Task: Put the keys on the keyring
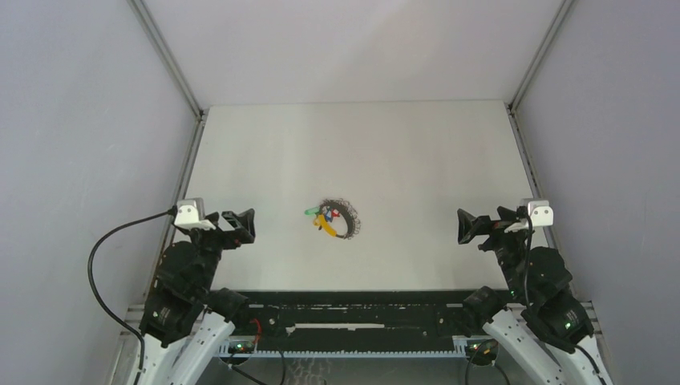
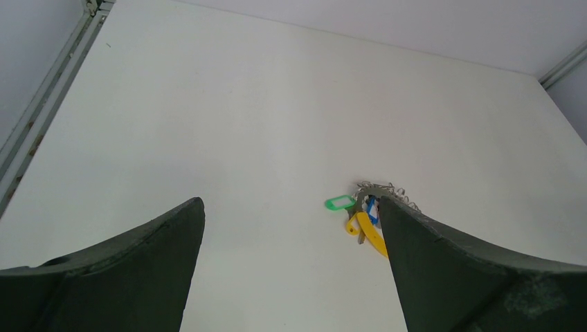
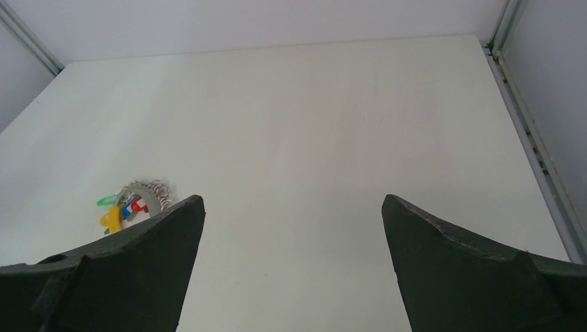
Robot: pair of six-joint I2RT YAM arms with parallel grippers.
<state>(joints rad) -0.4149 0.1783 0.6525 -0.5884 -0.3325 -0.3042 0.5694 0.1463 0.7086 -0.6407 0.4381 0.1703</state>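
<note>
Mate: Keys [image 1: 326, 218], where do they lie?

Me: In the middle of the table [image 1: 417, 160], in one small heap against the keyring [image 1: 351, 221], about halfway between my two arms; the green key [image 2: 339, 203] sticks out on the side away from the ring; the yellow key [image 2: 367, 232] lies nearest my bases; the blue key [image 2: 372, 207] and the red key [image 3: 141, 205] sit tucked against the wire; whether any is threaded on, I cannot tell.

Mate: And your pincers?

Me: Both spread wide and holding nothing; my left pincer [image 1: 247, 226] hangs near the table's left edge, my right pincer [image 1: 464, 226] near its right edge; each is well apart from the heap and pointed nearly level toward the back wall.

Mate: How will the things handle?

Me: Very light, I judge, and far smaller than my fingers; hard plastic heads and thin blades lying flat on a smooth top, so they will likely skid or flip at a nudge; the ring looks like loose coiled wire or chain, limp rather than stiff, and apt to drag the whole heap along.

Mate: Where would you take hold?

Me: By a plastic head, across its flat faces; the green key first, since it lies clearest; the other pincer I would close on the ring's far arc, away from the keys, to steady it.
</note>
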